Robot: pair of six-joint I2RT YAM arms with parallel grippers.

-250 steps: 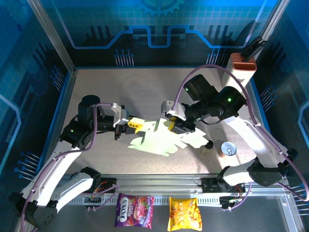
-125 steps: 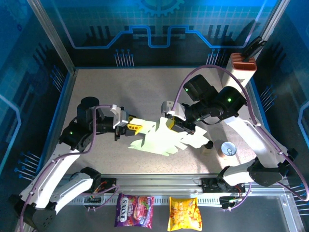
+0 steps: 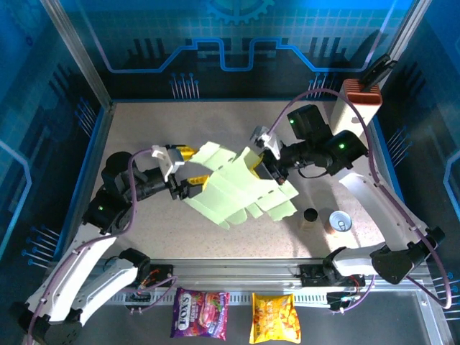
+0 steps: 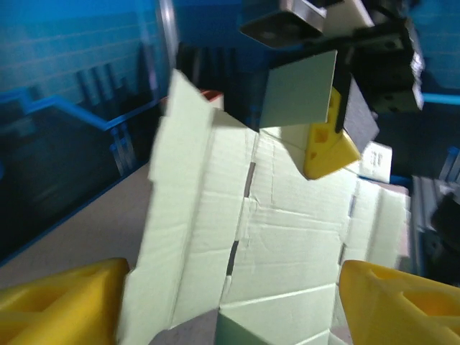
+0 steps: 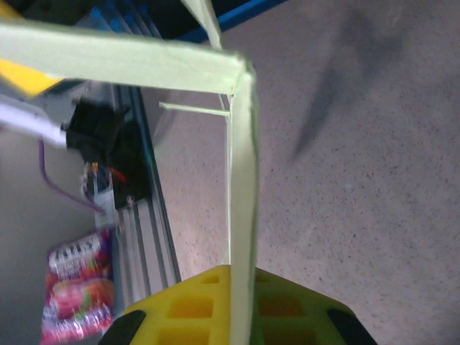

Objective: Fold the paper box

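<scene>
The paper box [image 3: 237,188] is a pale green die-cut sheet, raised off the table and tilted between the two arms. My right gripper [image 3: 261,164] is shut on its upper right edge. In the right wrist view the card [image 5: 241,208] runs edge-on into the yellow fingers [image 5: 180,309] of that gripper [image 5: 241,316]. My left gripper [image 3: 188,167] stands open at the sheet's left side. Seen from the left wrist, the creased sheet [image 4: 287,237] lies ahead between the wide-apart yellow fingertips [image 4: 61,305] of that gripper [image 4: 230,309], which do not press on it.
A white block with an orange ribbed top [image 3: 357,98] stands at the back right. A can [image 3: 340,221] and a small dark cylinder [image 3: 310,215] sit right of the sheet. Two snack packets [image 3: 200,314] [image 3: 274,318] lie beyond the front rail.
My left gripper has opened and let go of the sheet, moving toward the back. My right gripper has carried the sheet toward the back.
</scene>
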